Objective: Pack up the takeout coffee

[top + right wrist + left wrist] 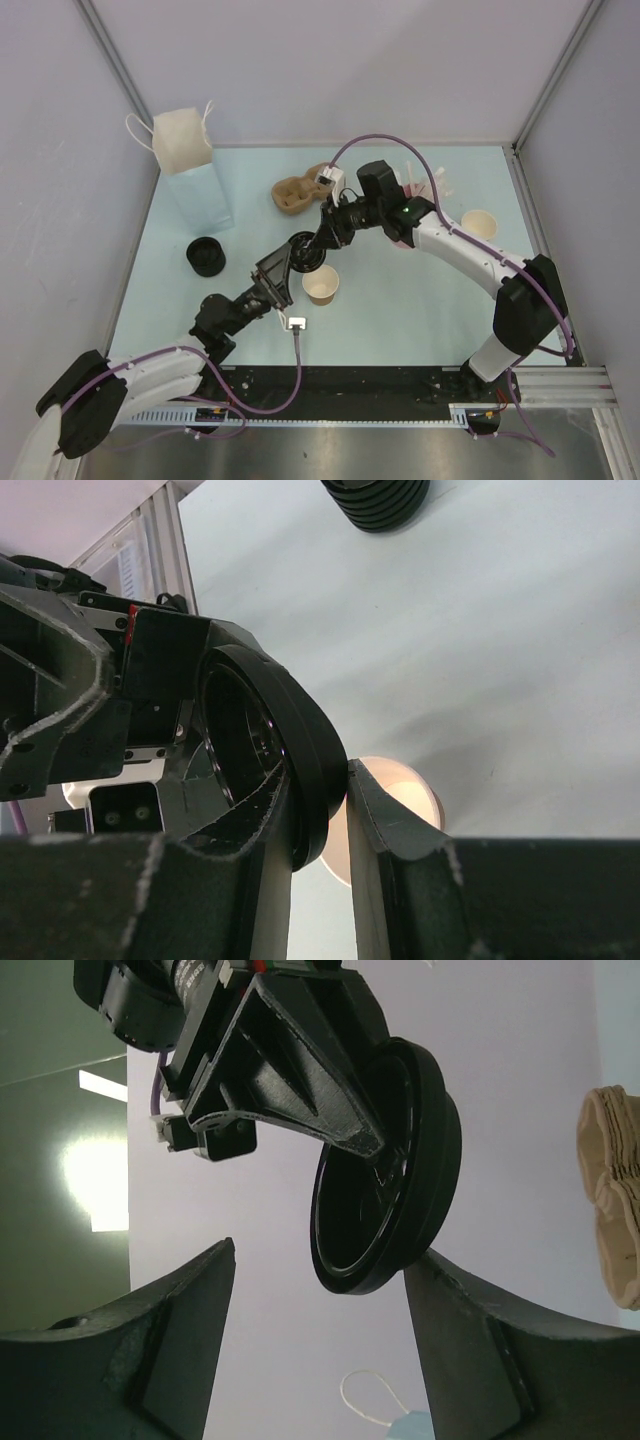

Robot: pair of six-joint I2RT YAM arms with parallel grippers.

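my table (400, 320) is light blue. on it sit a paper bag (195, 180), a brown cup tray (295, 195), black lids (206, 256), a tan cup (321, 286) and another cup (480, 222).

Evenly lit tabletop; darker close-up wrist views.
From above, soft diffuse light leaves faint shadows on the table (420, 300). In the left wrist view a white glare patch (95, 1175) blooms and the black lid (385, 1160) shows a faint sheen. In the right wrist view the near fingers (400, 830) blur and the cup (400, 780) glows overexposed.
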